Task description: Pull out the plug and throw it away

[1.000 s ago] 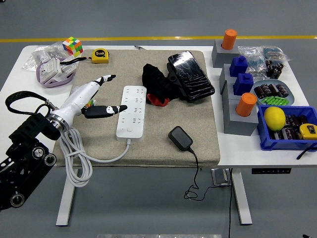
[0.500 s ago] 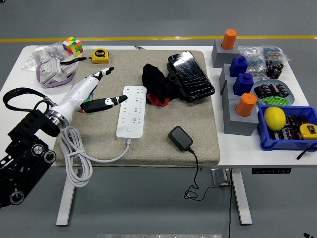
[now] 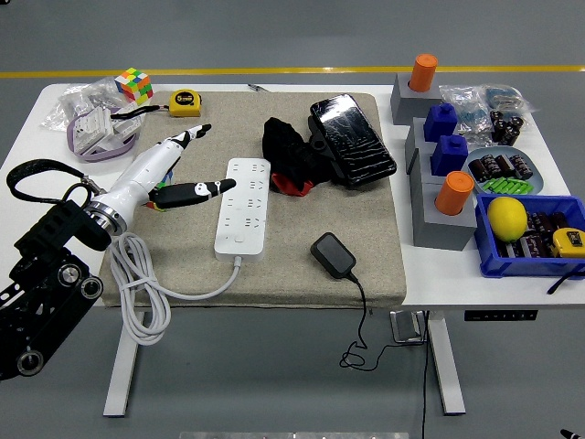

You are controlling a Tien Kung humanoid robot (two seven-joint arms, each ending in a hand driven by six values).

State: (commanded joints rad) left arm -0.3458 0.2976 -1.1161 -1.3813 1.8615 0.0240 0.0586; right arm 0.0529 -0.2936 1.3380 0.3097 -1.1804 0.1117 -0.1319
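A white power strip (image 3: 244, 205) lies on the beige mat (image 3: 366, 229), its white cable (image 3: 139, 293) looping off the near left edge. No plug sits in its sockets. A black adapter plug (image 3: 334, 253) lies loose on the mat to the strip's right, its thin black cord hanging over the table's front. My left hand (image 3: 178, 169) hovers just left of the strip, fingers spread and holding nothing, thumb tip close to the strip's left side. The right arm is out of view.
Black cloth (image 3: 288, 155) and a black pouch (image 3: 352, 137) lie to the back right of the strip. A Rubik's cube (image 3: 133, 85), a yellow tape measure (image 3: 186, 101) and bags sit at the back left. Grey blocks with orange and blue pieces (image 3: 443, 174) and a blue bin (image 3: 530, 238) stand at right.
My left hand has drawn back slightly to the left and lifted a little away from the strip since a second ago. Nothing else moved.
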